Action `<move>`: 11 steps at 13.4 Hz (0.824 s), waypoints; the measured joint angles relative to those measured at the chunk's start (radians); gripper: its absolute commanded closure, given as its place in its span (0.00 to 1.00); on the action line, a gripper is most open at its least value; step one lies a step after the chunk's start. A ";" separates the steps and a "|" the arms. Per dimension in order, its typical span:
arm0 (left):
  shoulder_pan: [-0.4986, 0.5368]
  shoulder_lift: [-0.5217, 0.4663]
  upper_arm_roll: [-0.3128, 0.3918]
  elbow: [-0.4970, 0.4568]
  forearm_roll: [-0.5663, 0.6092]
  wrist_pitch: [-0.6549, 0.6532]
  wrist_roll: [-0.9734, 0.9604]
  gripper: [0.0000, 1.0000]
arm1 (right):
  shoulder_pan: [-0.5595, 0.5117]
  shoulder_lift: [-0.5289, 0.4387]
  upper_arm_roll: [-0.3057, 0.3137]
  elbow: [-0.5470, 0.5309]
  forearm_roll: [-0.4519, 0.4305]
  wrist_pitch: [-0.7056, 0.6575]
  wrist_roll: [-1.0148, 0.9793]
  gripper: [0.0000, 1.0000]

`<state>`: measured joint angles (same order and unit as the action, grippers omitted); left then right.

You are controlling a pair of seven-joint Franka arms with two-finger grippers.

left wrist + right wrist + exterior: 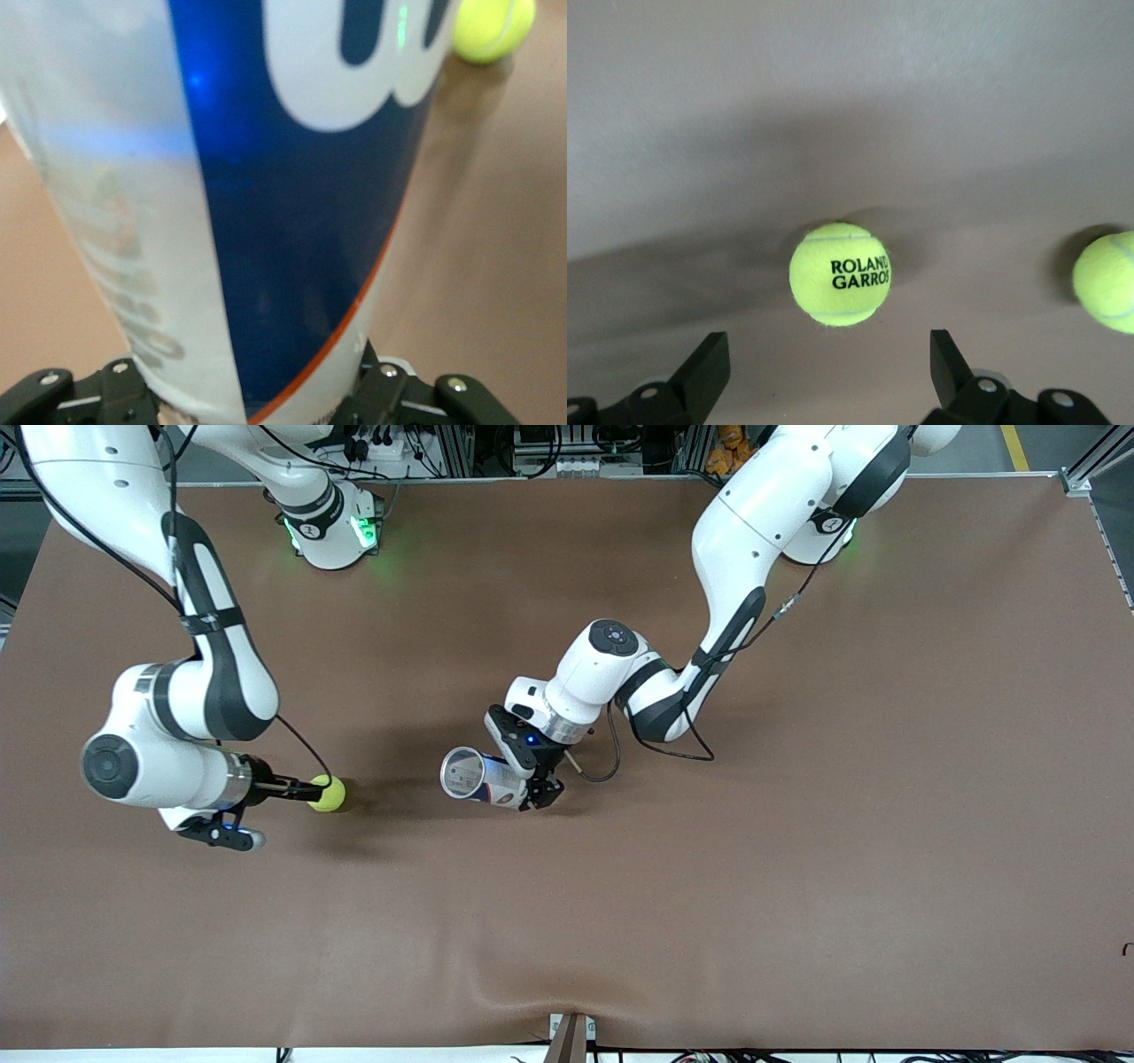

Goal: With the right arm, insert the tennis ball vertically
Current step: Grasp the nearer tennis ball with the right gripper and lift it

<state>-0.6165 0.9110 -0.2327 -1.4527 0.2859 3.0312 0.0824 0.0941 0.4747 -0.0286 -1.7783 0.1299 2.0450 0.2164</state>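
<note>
Ball (329, 794) between right jaws; left holds can (478, 777).

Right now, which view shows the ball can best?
Front view: the whole can shows, lying sideways in the left hand, its mouth toward the right arm's end of the table. The left wrist view shows only its blue-and-white side up close. The right wrist view does not show it.

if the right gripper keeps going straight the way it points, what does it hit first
Most likely the tennis ball: the right gripper is open and the ball sits on the table right in line between its fingers. A second ball lies off to one side, out of that line.
</note>
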 measured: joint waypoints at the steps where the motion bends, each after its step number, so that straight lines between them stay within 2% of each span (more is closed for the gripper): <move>1: -0.005 0.016 0.000 -0.002 -0.010 0.055 -0.003 0.23 | 0.002 0.006 0.000 -0.008 0.000 0.005 0.003 0.00; 6: -0.042 0.119 0.000 -0.008 -0.072 0.298 -0.010 0.23 | 0.011 0.037 0.000 -0.040 0.000 0.077 0.014 0.00; 11: -0.056 0.188 0.001 -0.009 -0.087 0.457 -0.010 0.23 | 0.011 0.065 0.000 -0.068 0.000 0.157 0.028 0.02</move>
<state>-0.6721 1.0995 -0.2321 -1.4614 0.1992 3.4881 0.0725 0.1055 0.5400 -0.0290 -1.8462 0.1299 2.2019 0.2440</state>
